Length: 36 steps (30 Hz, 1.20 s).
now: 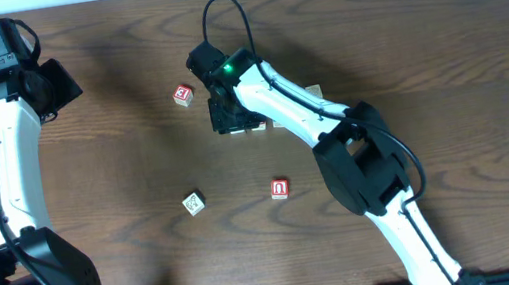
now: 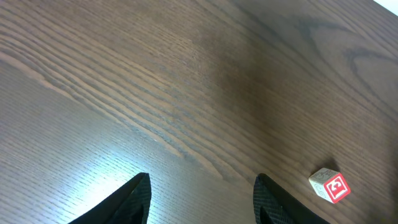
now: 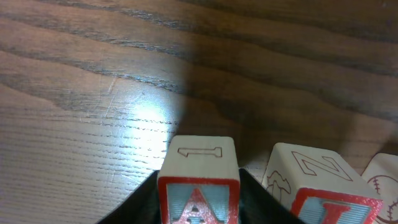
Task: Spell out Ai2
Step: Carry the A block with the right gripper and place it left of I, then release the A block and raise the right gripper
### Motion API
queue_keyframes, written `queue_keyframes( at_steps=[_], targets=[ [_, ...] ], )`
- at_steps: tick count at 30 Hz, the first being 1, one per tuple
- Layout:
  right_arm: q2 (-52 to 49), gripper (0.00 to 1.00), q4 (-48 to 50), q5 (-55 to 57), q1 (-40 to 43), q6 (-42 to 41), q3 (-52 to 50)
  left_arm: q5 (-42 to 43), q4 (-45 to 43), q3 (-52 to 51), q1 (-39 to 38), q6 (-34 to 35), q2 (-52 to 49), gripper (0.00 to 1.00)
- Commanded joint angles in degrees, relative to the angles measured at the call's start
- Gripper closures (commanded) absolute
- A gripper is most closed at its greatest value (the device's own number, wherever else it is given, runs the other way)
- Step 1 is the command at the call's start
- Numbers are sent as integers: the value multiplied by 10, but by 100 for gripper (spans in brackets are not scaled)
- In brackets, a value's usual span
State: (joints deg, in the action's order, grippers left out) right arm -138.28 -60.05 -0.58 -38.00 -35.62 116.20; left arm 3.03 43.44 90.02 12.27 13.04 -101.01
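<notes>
My right gripper [image 3: 199, 177] is opening around the red-framed "A" cube [image 3: 199, 202], which sits low at the table. Just to its right, with a small gap, stands the red-framed "I" cube [image 3: 323, 193]. A third cube [image 3: 382, 177] with a red drawing on top sits right of that; its front face is cut off. In the overhead view the right gripper [image 1: 229, 118] covers these cubes [image 1: 257, 124] at the table's middle. I cannot pick out a blue-framed "2". My left gripper [image 2: 201, 180] is open and empty at the far left [image 1: 59, 86].
A red-framed cube [image 2: 329, 185] lies alone right of my left gripper; it also shows in the overhead view [image 1: 184, 94]. A pale cube [image 1: 193, 203] and a red-framed "U" cube [image 1: 281, 188] lie nearer the front. The right arm [image 1: 356, 147] crosses the middle.
</notes>
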Motion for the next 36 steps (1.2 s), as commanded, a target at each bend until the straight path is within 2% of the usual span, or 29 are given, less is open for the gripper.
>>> queue_keyframes(
  at_steps=[1, 4, 6, 12, 20, 21, 22, 24, 25, 26, 30, 32, 36],
  targets=[
    [-6, 60, 0, 4, 2, -5, 11, 2, 0, 1, 0, -7, 14, 46],
    [-6, 59, 0, 4, 2, -5, 11, 2, 0, 1, 0, -7, 14, 46],
    [-6, 51, 0, 4, 2, -3, 11, 2, 0, 1, 0, -7, 14, 46],
    [-6, 41, 23, 15, 7, 21, 23, 2, 0, 1, 0, -9, 14, 46],
    [1, 41, -17, 17, 39, 51, 144, 3, -7, 1, -3, -8, 14, 46],
    [6, 44, -28, 17, 43, 59, 169, 6, -9, 1, -6, -9, 14, 47],
    [9, 51, -41, 17, 47, 73, 193, 13, -10, 1, -10, -9, 14, 48],
    [19, 90, -73, 28, 56, 98, 234, 40, -12, 1, -23, -9, 12, 75],
    [23, 99, -95, 35, 60, 101, 251, 59, -11, 1, -31, -9, 10, 87],
    [28, 99, -122, 37, 68, 113, 266, 84, -10, 0, -42, -9, 10, 94],
    [46, 99, -231, 33, 121, 155, 282, 215, -14, -14, -102, -9, 9, 94],
    [46, 99, -275, -22, 167, 167, 282, 221, -31, -42, -140, -17, 9, 94],
    [46, 99, -297, -108, 226, 225, 281, 278, -63, -90, -158, -12, 9, 94]
  ],
)
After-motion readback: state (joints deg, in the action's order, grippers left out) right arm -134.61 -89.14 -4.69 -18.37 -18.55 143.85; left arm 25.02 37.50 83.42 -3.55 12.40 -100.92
